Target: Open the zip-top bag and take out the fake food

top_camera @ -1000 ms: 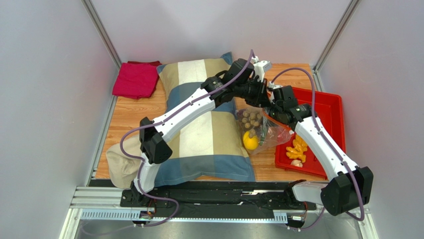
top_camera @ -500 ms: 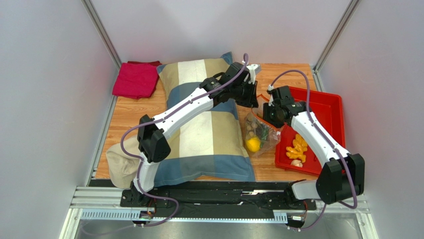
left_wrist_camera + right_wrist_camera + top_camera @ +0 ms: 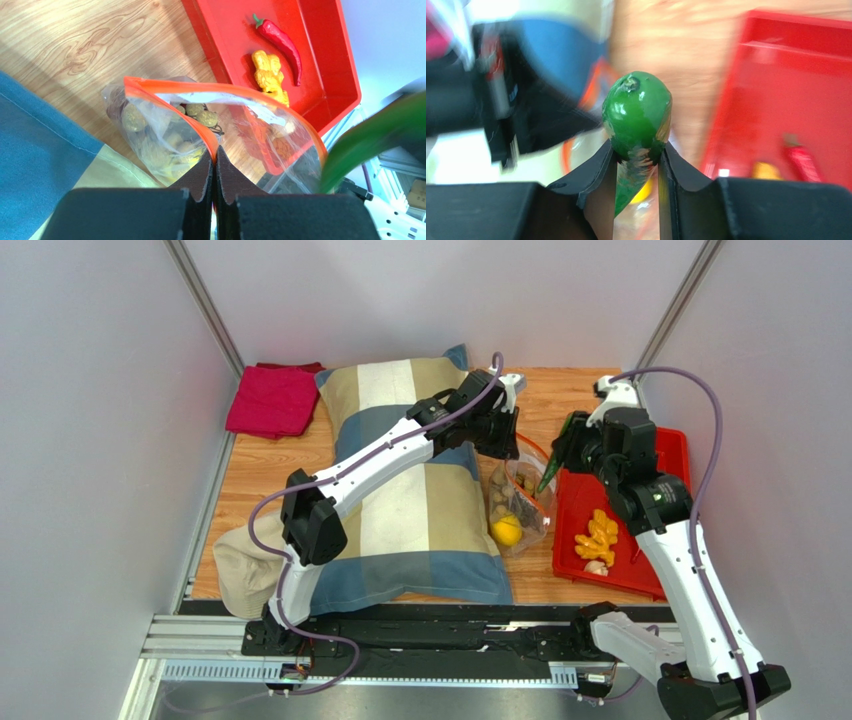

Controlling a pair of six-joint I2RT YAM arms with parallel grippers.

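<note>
The clear zip-top bag point(image 3: 518, 502) with an orange-red zip strip point(image 3: 170, 95) stands open between the pillow and the red tray. Its mouth gapes wide in the left wrist view. Inside lie a yellow lemon point(image 3: 506, 530) and beige-brown bits point(image 3: 134, 118). My left gripper point(image 3: 507, 443) is shut on the bag's near rim point(image 3: 214, 150). My right gripper point(image 3: 568, 445) is shut on a long green vegetable point(image 3: 638, 120) and holds it in the air just right of the bag's mouth point(image 3: 553, 468), at the tray's left edge.
The red tray point(image 3: 668, 455) at right holds a red chili point(image 3: 280, 39), an orange-yellow piece point(image 3: 600, 532) and a pale bit point(image 3: 596, 567). A large striped pillow point(image 3: 400, 510) fills the table's middle-left. A pink-red folded cloth point(image 3: 272, 400) lies at the back left.
My right gripper has risen out of the bag to the right with the green vegetable in it. The bag has settled lower. My left gripper keeps its grip on the rim.
</note>
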